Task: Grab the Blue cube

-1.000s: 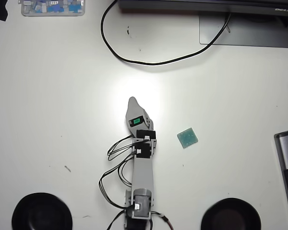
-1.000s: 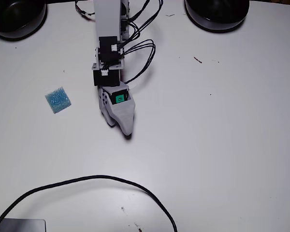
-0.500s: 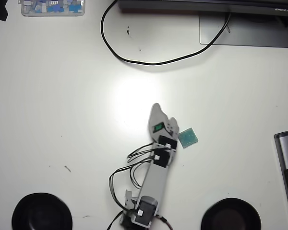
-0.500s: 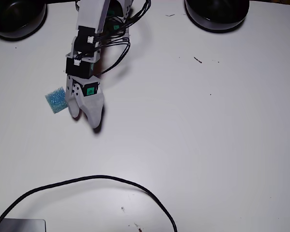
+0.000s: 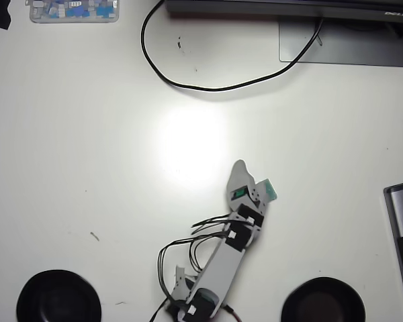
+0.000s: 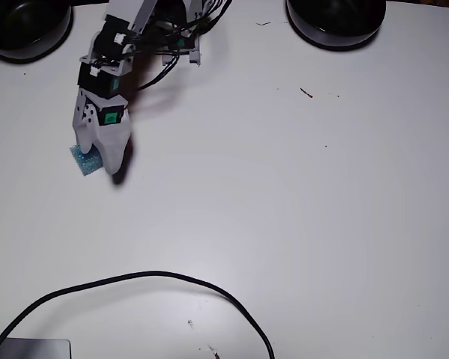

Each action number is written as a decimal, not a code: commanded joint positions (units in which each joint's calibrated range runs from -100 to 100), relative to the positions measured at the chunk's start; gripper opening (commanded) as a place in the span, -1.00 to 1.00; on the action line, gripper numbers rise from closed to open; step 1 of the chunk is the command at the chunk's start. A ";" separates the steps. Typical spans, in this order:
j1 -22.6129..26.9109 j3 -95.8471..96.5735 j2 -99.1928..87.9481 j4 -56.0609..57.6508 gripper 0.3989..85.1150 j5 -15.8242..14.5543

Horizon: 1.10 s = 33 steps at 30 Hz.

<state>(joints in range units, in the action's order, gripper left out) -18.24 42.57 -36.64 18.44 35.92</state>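
The blue cube (image 5: pixel 270 190) is a small teal-blue block at the right side of my gripper (image 5: pixel 254 181) in the overhead view. In the fixed view the cube (image 6: pixel 84 159) sticks out at the lower left of the gripper (image 6: pixel 99 158). The broad grey jaw lies over part of the cube and the shorter jaw presses its other side, so the gripper looks shut on the cube. A shadow under the jaw tip suggests the gripper is a little above the white table (image 5: pixel 87 168).
A black cable (image 5: pixel 188 84) loops across the far table; it also shows in the fixed view (image 6: pixel 150 277). Two black bowls (image 5: pixel 57 295) (image 5: pixel 322 300) flank the arm's base. A monitor base (image 5: pixel 349 47) and a box of small parts (image 5: pixel 74 10) sit at the far edge.
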 commanded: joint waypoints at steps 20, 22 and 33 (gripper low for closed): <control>-6.84 0.92 9.54 -4.50 0.08 2.44; -6.54 1.56 12.13 -7.06 0.08 2.49; -4.25 8.42 14.96 -14.03 0.00 1.61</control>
<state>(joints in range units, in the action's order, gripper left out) -22.88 51.59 -21.68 6.84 37.68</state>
